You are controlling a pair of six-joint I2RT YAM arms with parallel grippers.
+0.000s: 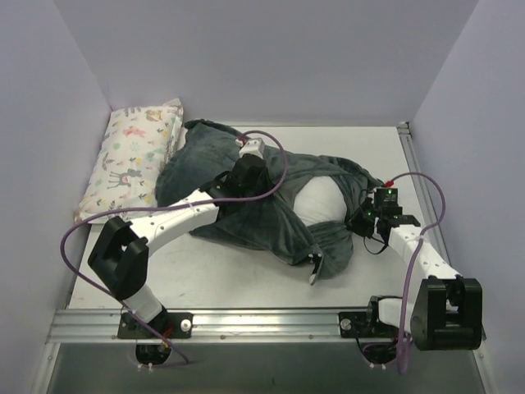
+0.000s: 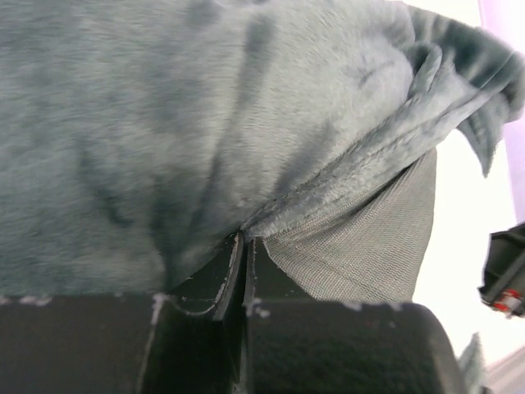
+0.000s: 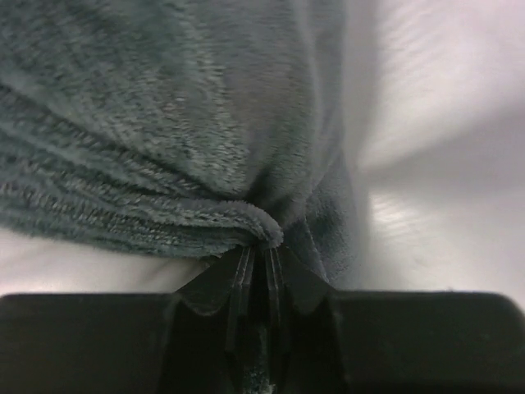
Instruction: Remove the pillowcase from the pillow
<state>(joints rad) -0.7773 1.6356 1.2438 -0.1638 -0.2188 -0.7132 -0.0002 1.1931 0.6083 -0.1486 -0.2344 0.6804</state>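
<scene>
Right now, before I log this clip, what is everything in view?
pillowcase: one, grey-teal plush, bunched mid-table, partly over the pillow
pillow: one, white, showing through the pillowcase's opening
animal-print pillow: one, white with pastel prints, far left by the wall
table: one, pale grey, under everything
cables: two, purple, one looping along each arm
left tool: one, black, shut on a pillowcase edge
right tool: one, black, shut on a pillowcase fold
</scene>
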